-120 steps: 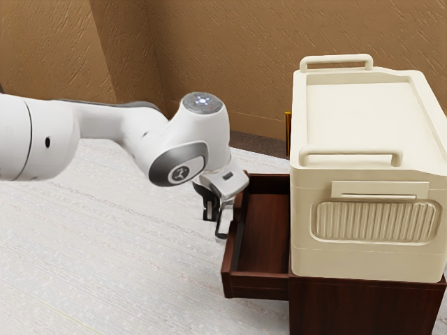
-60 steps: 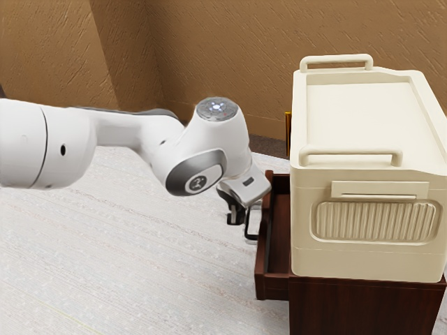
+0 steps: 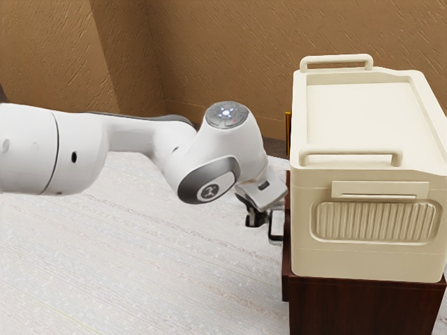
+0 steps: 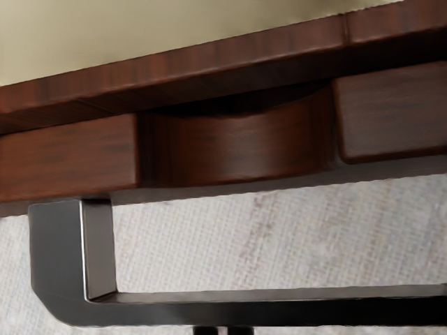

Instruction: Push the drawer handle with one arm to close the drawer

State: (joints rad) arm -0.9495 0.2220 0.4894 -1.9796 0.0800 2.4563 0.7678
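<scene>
- Arm: I am reaching with my white arm (image 3: 143,136) from the exterior view's left, over a pale surface (image 3: 140,265).
- Tool: I am holding the black tool (image 3: 255,222) low, its two dark tips sitting close together and clamping nothing. It is hanging just beside the handle, on the outer side; whether it is touching, I cannot tell.
- Handle: the dark handle (image 4: 265,310) is standing out from the drawer front, its long bar lying between the tool and the drawer.
- Drawer: the wooden drawer (image 4: 70,157) is sitting almost home, a narrow strip showing proud of the cabinet (image 3: 363,307). A dark opening is showing above its scooped middle.
- Progress: I am judging most of the travel done, with a short final push remaining. I am not passing it as fully closed.
- Above: a cream case (image 3: 360,262) is resting on the cabinet, apparently clear of the drawer's path.
- Beyond: a brown wall (image 3: 223,56) is forming the background.
</scene>
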